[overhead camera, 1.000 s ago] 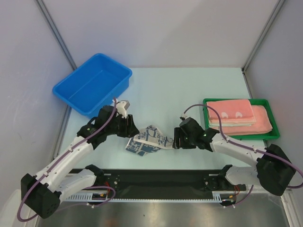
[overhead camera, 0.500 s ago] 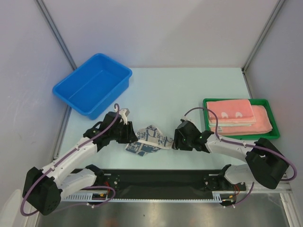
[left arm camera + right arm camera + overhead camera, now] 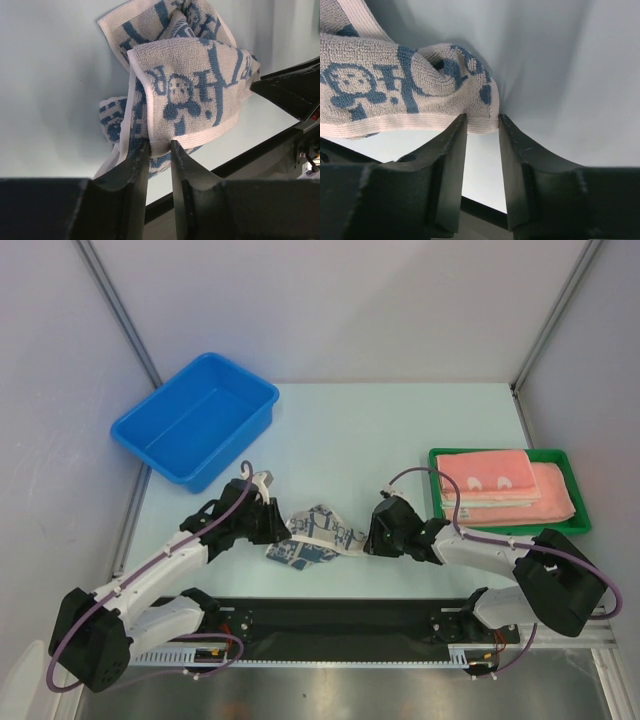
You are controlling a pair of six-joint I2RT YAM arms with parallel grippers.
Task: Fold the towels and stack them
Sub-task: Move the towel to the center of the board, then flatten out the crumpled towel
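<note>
Closing on the blue-and-white patterned towel's hems, left gripper and right gripper are near the counter's front edge.

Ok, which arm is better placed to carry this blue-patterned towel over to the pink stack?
Right. The right gripper is closing on the towel on the side nearest the green tray holding the pink stack; the left gripper is farther away.

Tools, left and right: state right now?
Left tool: partly open, closing on the hem of the blue-and-white towel.
Right tool: partly open, closing on a corner of the same towel.
</note>
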